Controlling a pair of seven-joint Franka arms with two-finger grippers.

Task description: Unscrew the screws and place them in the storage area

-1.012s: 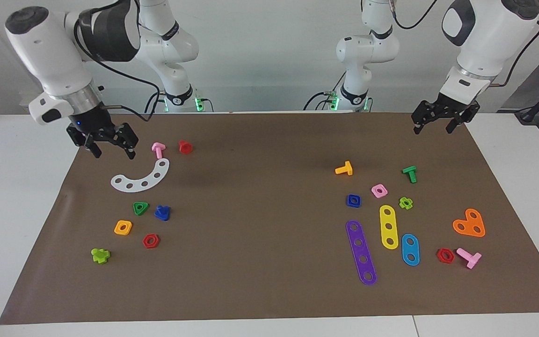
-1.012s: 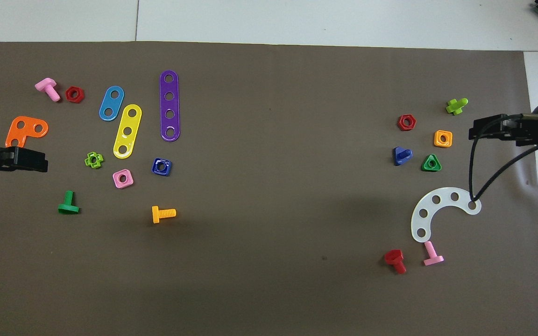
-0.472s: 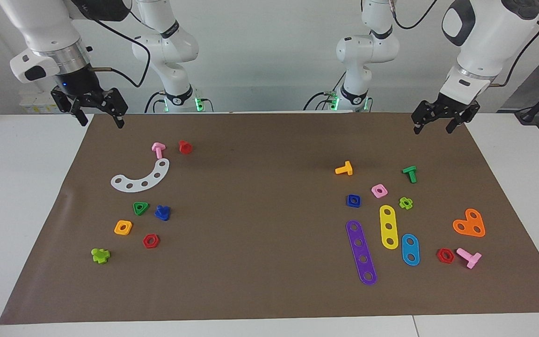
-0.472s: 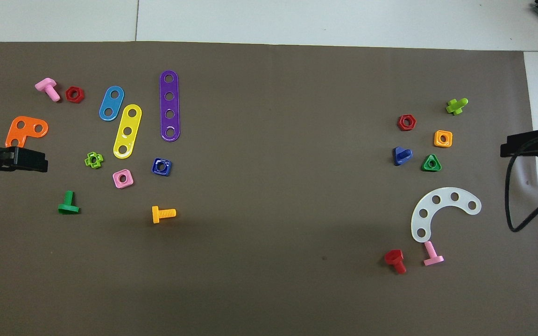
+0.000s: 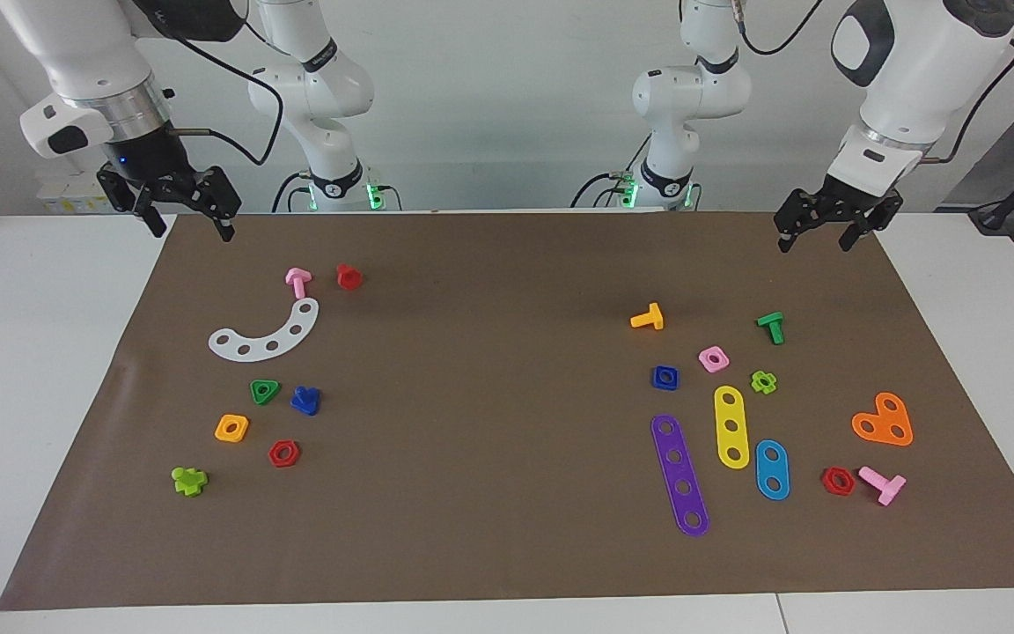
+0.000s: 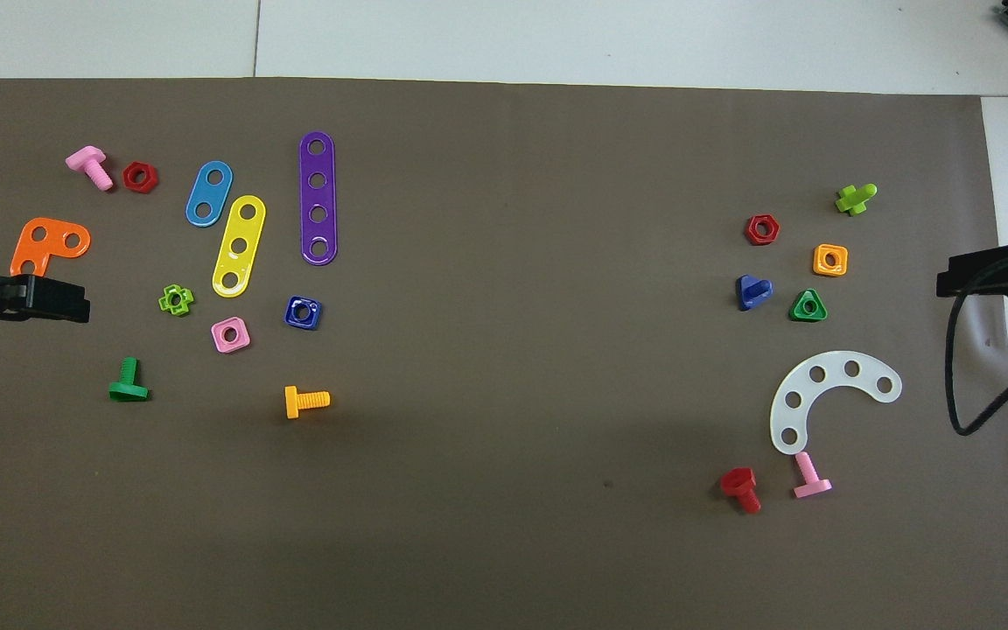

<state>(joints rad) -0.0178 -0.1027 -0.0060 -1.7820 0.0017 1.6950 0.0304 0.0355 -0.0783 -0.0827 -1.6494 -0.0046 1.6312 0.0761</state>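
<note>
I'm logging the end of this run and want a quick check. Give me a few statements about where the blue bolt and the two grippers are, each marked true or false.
1. The blue bolt lies on the mat beside the green triangular nut. True.
2. The right gripper holds the blue bolt. False: it is open, raised over the mat's edge.
3. The left gripper is open and holds nothing. True.
4. The blue bolt is screwed into the white curved strip. False: it lies apart from it, farther from the robots.

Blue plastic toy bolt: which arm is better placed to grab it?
Right: the blue plastic bolt lies toward the right arm's end, near the right end effector; the left end effector waits at its own end.
</note>
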